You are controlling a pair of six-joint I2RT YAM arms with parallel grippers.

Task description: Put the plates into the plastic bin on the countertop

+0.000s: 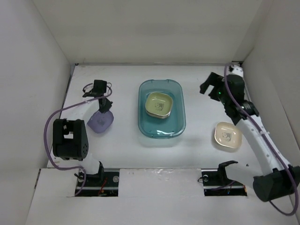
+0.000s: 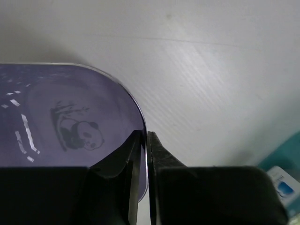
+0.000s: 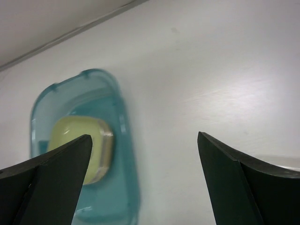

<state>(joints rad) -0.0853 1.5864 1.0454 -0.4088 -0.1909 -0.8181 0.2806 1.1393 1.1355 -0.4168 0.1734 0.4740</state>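
Observation:
The teal plastic bin (image 1: 161, 126) sits mid-counter and holds a stack of plates with a pale green one (image 1: 159, 104) on top; it also shows in the right wrist view (image 3: 119, 187). My left gripper (image 1: 106, 108) is shut on the rim of a purple plate (image 1: 100, 122) left of the bin; the left wrist view shows its panda motif (image 2: 77, 131) and my fingers (image 2: 161, 154) pinching the edge. A cream plate (image 1: 228, 135) lies on the countertop (image 1: 201, 154) right of the bin. My right gripper (image 1: 209, 86) is open and empty, above the counter between bin and cream plate.
White walls enclose the counter on the left, back and right. A metal rail with both arm bases (image 1: 98, 180) runs along the near edge. The left arm's cable (image 1: 49, 126) loops at the left side.

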